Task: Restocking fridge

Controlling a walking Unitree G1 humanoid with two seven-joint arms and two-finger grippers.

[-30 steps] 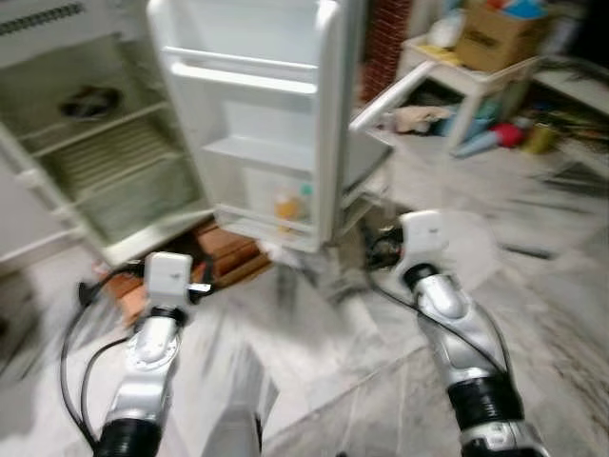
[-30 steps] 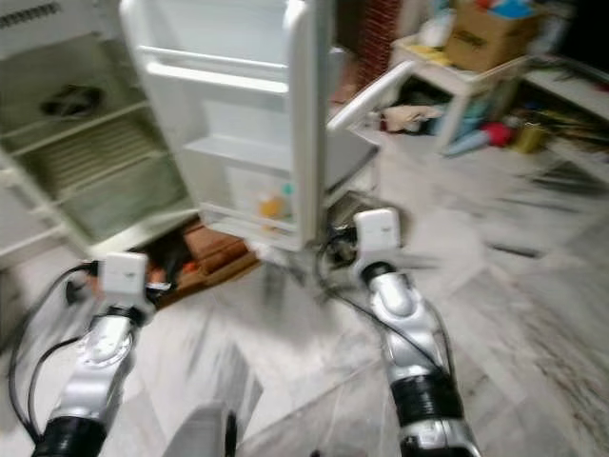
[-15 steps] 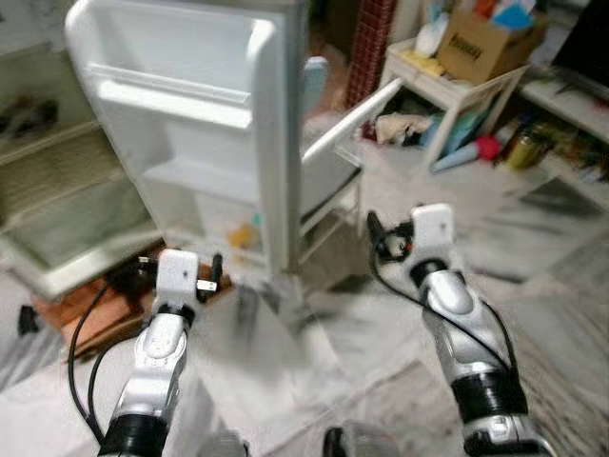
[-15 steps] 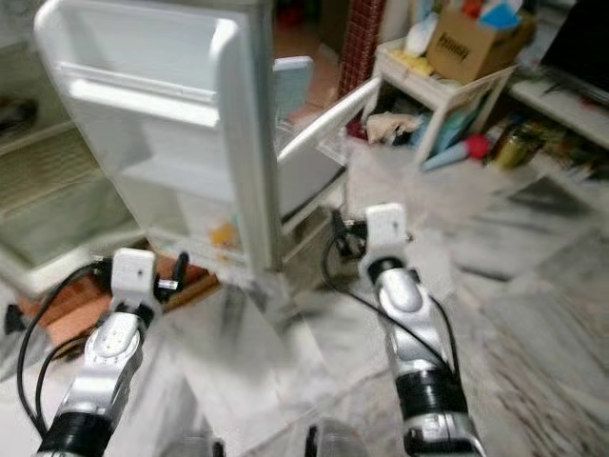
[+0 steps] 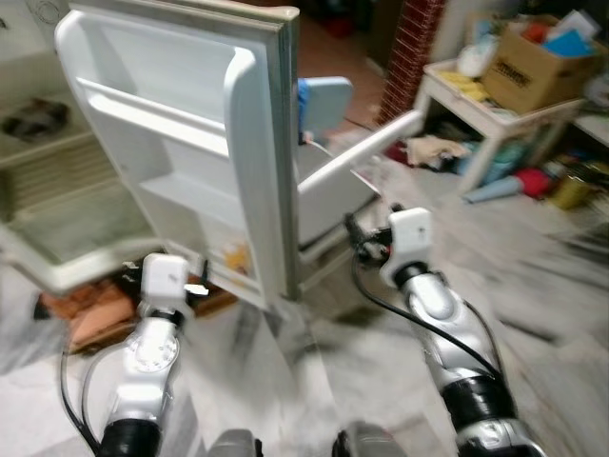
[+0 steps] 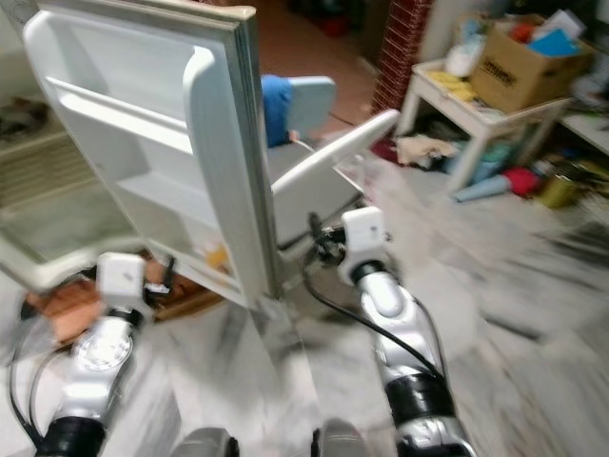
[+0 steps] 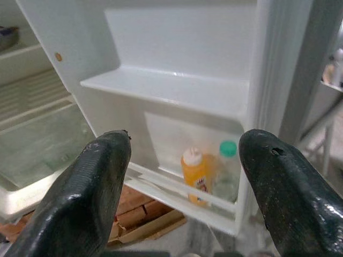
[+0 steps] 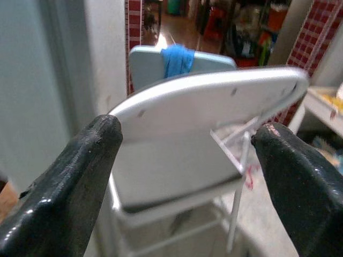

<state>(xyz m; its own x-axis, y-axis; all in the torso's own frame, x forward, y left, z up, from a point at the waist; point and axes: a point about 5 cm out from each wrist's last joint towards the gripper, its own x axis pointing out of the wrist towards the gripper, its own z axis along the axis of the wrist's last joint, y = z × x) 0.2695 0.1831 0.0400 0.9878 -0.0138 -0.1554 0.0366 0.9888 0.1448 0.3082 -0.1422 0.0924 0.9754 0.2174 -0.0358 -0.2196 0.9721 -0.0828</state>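
Observation:
The white fridge door (image 5: 181, 143) stands wide open in front of me, its edge toward me. An orange bottle (image 7: 195, 172) and a clear bottle with a green cap (image 7: 227, 170) stand on its bottom shelf. The fridge interior (image 5: 57, 200) with a dark object on a shelf is at the left. My left gripper (image 7: 182, 187) is open and empty, held low in front of the door shelves. My right gripper (image 8: 182, 182) is also open and empty, and points at an unfolded white chair (image 8: 198, 134) beyond the door.
A blue cloth (image 8: 177, 59) hangs on a grey chair back behind the white chair. Bricks (image 5: 86, 314) lie under the fridge. A white table (image 5: 476, 95) with a cardboard box (image 5: 533, 67) and clutter beneath stands at the right. The floor is marble.
The whole picture has shifted as I move: the fridge interior slid toward the left edge and the chairs behind the door came into view. Both grippers stay open and empty.

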